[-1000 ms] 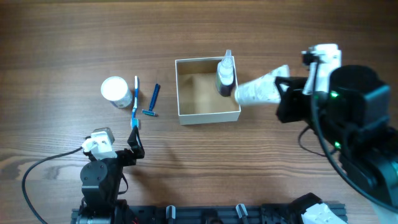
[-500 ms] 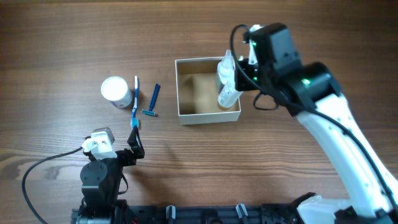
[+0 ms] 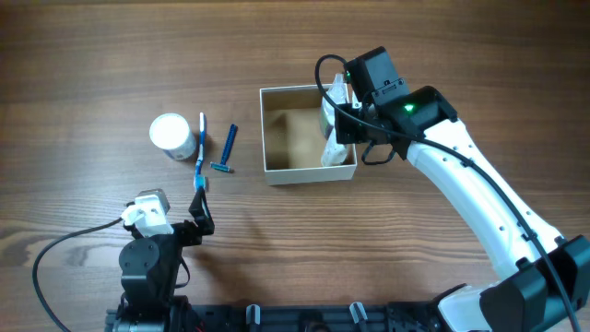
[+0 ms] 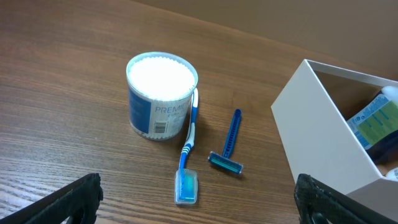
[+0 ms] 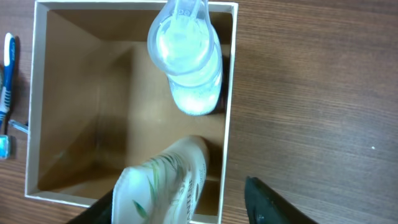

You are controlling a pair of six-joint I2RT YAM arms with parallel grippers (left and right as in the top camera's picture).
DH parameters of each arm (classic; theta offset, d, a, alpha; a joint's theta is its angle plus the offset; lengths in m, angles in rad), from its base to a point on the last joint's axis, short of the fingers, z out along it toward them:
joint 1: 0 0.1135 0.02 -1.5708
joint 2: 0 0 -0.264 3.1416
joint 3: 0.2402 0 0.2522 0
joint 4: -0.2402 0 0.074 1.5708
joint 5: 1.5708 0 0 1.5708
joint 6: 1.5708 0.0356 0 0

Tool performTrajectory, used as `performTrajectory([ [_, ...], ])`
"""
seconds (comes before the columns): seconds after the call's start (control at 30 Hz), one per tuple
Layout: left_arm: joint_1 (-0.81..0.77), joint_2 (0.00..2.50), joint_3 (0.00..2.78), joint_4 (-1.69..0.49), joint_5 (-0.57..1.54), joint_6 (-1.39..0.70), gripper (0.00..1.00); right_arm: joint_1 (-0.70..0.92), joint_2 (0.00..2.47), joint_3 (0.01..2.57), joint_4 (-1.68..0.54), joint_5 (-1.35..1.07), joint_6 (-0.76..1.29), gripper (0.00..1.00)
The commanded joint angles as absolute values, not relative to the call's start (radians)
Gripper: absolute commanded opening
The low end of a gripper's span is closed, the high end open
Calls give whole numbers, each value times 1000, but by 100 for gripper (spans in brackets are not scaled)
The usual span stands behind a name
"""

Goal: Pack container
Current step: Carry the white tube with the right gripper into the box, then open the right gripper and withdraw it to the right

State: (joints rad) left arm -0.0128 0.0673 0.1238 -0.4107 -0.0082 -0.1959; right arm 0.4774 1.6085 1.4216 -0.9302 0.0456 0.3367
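Note:
The container [image 3: 309, 171] is a square white-walled box with a tan inside, also seen in the right wrist view [image 5: 37, 99] and the left wrist view [image 4: 311, 130]. A clear bottle [image 5: 186, 56] stands in its far right corner. A white tube with green leaf print [image 5: 165, 186] lies tilted and blurred in the near right corner [image 3: 330, 149]. My right gripper [image 3: 346, 120] hovers over that corner, open [image 5: 183, 205], its right finger apart from the tube. My left gripper [image 4: 196, 208] stands wide open and empty near the front edge [image 3: 198, 214].
Left of the box lie a round white cotton-swab jar [image 3: 172, 135], a blue-and-white toothbrush [image 3: 200, 148] and a blue razor [image 3: 228, 148]. A black cable [image 3: 55, 258] loops at the front left.
My right arm swung in from the right with the tube and came over the box. Its jaws have opened and the tube has dropped into the box. The left arm has not moved.

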Motion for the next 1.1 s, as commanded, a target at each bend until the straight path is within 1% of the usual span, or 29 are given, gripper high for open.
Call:
performTrajectory([
  [0.0, -7, 67, 121, -407, 0, -187, 100, 481, 1547, 1421, -923, 70, 333, 64],
  [0.17, -7, 67, 121, -407, 0, -187, 100, 451, 1388, 1440, -931, 97, 334, 78],
  [0.23, -7, 67, 121, -407, 0, -187, 100, 416, 1317, 1441, -933, 96, 334, 81],
  [0.33, -7, 67, 121, -407, 0, -187, 100, 321, 1205, 1441, -962, 96, 342, 84],
  [0.47, -7, 67, 121, -407, 0, -187, 100, 162, 1136, 1441, -1022, 96, 352, 87],
  [0.5, -7, 67, 121, -407, 0, -187, 100, 120, 1134, 1441, -1041, 96, 365, 89],
  [0.57, -7, 67, 121, -407, 0, -187, 100, 50, 1141, 1441, -1082, 90, 374, 98],
  [0.73, -7, 67, 121, -407, 0, -187, 100, -47, 1193, 1439, -1163, 77, 374, 100],
  [0.87, -7, 67, 121, -382, 9, -188, 100, -50, 1229, 1439, -1172, 77, 374, 100],
  [0.97, -7, 68, 123, -415, 22, -190, 100, -50, 1251, 1439, -1192, 77, 374, 100],
  [1.07, -8, 69, 125, -359, 86, -235, 100, -50, 1269, 1439, -1206, 77, 373, 100],
])
